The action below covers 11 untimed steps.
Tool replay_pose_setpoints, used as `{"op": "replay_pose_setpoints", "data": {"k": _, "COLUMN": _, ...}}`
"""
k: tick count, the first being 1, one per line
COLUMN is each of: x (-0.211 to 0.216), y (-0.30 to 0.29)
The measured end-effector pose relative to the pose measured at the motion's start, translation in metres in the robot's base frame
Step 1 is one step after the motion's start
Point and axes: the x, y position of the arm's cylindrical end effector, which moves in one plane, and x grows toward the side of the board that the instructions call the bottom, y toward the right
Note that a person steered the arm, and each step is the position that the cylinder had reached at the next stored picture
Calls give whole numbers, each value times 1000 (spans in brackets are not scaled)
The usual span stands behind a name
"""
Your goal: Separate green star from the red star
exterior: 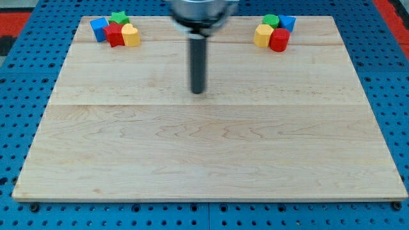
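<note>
While no writing is legible, we see the wooden board (211,147) on blue pegboard (19,76). Our rod ends at my tip (199,91), which holds nothing, near the board's centre. Far toward the view's upper left, the green star (119,18) touches the red star (114,34), beside blue (98,28) and yellow (131,36) blocks.

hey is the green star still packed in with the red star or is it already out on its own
Packed in. The green star sits against the red star in the top-left cluster, with no gap showing. My tip is off to their right, touching neither.
</note>
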Motion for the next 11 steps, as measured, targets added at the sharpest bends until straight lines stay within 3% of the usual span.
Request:
{"op": "replay_pose_setpoints", "data": {"k": 1, "x": -22, "y": -85}}
{"op": "replay_pose_setpoints", "data": {"k": 3, "x": -105, "y": -222}}
{"op": "replay_pose_setpoints", "data": {"k": 4, "x": -126, "y": -247}}
{"op": "replay_pose_setpoints", "data": {"k": 7, "x": -213, "y": -222}}
{"op": "replay_pose_setpoints", "data": {"k": 8, "x": -212, "y": -187}}
{"op": "replay_pose_setpoints", "data": {"k": 9, "x": -212, "y": -111}}
{"op": "replay_pose_setpoints", "data": {"k": 11, "x": -200, "y": -77}}
